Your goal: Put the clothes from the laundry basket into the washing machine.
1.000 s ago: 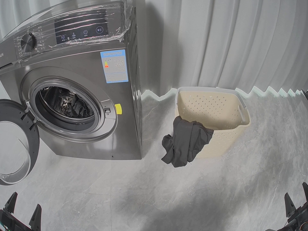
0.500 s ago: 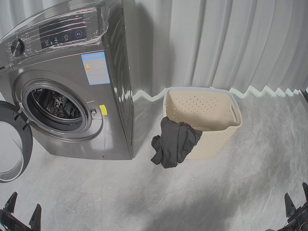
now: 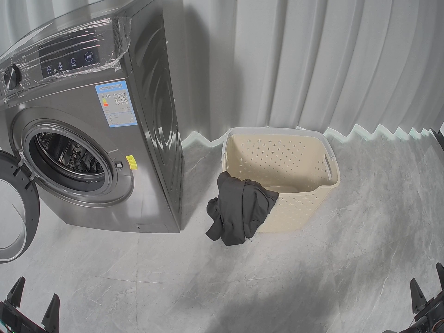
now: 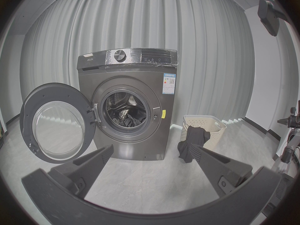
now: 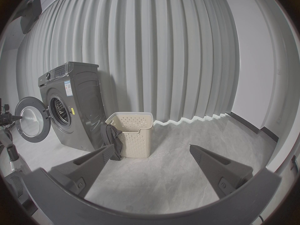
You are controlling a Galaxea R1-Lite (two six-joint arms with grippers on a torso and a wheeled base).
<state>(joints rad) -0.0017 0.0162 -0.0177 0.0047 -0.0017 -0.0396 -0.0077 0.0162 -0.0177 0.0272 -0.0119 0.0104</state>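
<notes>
Clothes: one dark garment point(image 3: 240, 207) hangs over the near-left rim of the cream laundry basket point(image 3: 300, 206), spilling down its outer wall to the floor point(image 3: 277, 278); more dark clothes point(image 4: 128, 121) lie inside the drum of the washing machine point(image 3: 92, 116). The machine stands to the left of the basket, close beside it; its round door point(image 3: 14, 218) is swung wide open to the left; white curtains point(image 3: 300, 47) hang on the far side. The left gripper point(image 3: 37, 290) sits low at the near left, the right gripper point(image 3: 426, 276) low at the near right, both well apart from the basket; each points its fingers forward, spread wide and holding nothing; the left faces the drum, the right faces the basket.
</notes>
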